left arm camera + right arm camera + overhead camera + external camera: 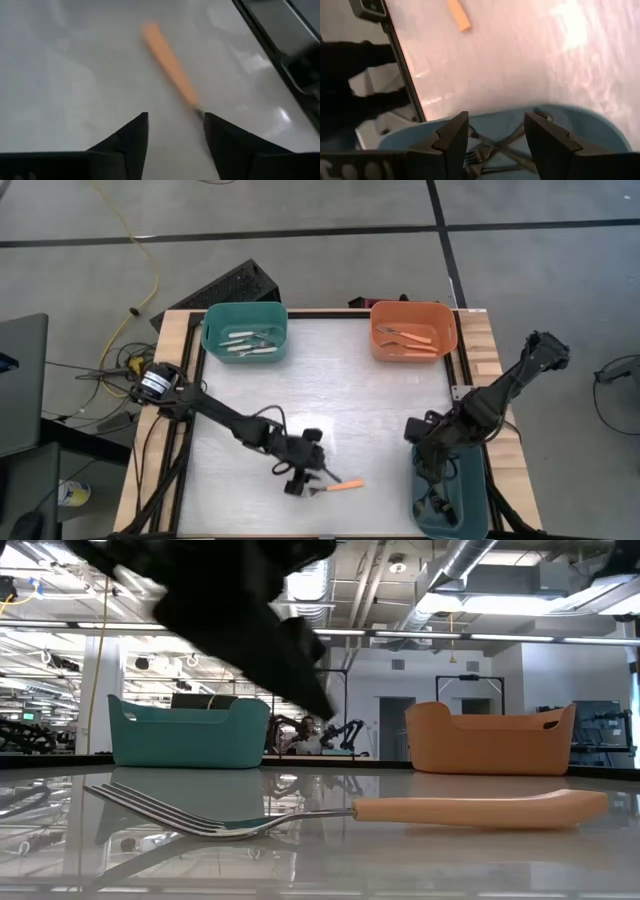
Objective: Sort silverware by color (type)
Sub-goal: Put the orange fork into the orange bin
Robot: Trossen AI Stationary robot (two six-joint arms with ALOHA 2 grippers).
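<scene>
One fork with an orange handle (343, 485) lies flat on the table near its near edge, tines toward the table's left (170, 808). My left gripper (303, 478) hangs just above its tine end, open. In the left wrist view (175, 117) the handle (169, 67) runs away from the fingers and the neck passes beside one fingertip; the tines are hidden. My right gripper (437, 480) is open above the blue bin (470, 510), where dark-handled forks (495, 150) lie crossed. White-handled forks (250, 340) lie in the teal bin (215, 320), orange-handled ones (410, 340) in the orange bin (445, 315).
The teal bin (190, 730) and orange bin (490, 740) stand at the table's far edge, the blue bin at the near right corner. A raised dark frame (190, 430) edges the table. The table's middle (330, 390) carries nothing.
</scene>
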